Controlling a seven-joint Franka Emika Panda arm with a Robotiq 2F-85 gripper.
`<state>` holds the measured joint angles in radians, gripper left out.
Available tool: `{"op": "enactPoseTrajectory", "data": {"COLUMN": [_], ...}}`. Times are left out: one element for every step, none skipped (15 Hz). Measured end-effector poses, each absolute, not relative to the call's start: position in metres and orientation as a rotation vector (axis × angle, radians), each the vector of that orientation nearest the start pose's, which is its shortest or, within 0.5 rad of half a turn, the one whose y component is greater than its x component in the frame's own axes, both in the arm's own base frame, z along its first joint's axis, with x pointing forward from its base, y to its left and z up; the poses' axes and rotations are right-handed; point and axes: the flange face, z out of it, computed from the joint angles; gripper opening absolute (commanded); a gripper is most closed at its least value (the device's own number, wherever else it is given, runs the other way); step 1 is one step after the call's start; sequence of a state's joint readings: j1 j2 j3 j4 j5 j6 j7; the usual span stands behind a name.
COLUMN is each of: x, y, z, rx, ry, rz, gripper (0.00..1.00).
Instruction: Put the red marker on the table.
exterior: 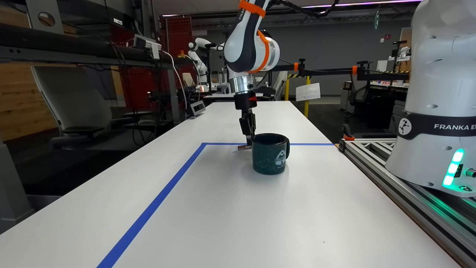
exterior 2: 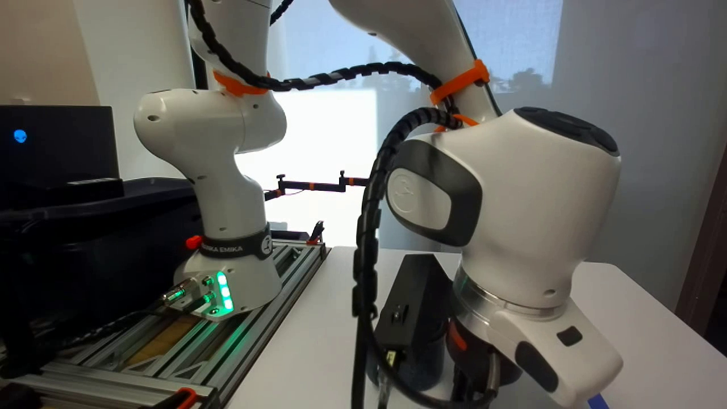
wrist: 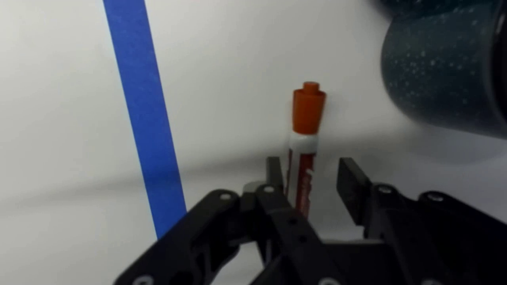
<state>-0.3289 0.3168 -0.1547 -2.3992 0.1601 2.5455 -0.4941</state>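
The red marker (wrist: pixel 304 147) lies on the desk (wrist: pixel 233 67) between fingers (wrist: pixel 351 190) spread apart, its long body running up the wrist view, orange cap (wrist: pixel 307 113) pointing to the top, with blue tape (wrist: pixel 147 114) to the left and a dark mug (wrist: pixel 439 75) near on the right.
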Motion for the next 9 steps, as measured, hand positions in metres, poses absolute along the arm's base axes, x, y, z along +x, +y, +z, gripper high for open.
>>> {"op": "enactPoseTrajectory", "data": {"x": [0.424, 0.427, 0.430, 0.433, 0.437, 0.439, 0.441, 0.442, 0.442], "y": [-0.227, -0.225, -0.223, -0.222, -0.220, -0.218, -0.215, -0.212, -0.209], "z": [0.178, 0.185, 0.195, 0.206, 0.219, 0.232, 0.245, 0.257, 0.267], "rx": [-3.018, -3.012, -3.008, -3.007, -3.011, -3.017, -3.026, -3.038, -3.052], "ry": [0.192, 0.195, 0.199, 0.200, 0.204, 0.207, 0.210, 0.219, 0.229], "rz": [0.218, 0.238, 0.256, 0.274, 0.287, 0.300, 0.315, 0.329, 0.344], "gripper": [0.82, 0.88, 0.97, 1.00, 1.00, 1.00, 1.00, 1.00, 1.00]}}
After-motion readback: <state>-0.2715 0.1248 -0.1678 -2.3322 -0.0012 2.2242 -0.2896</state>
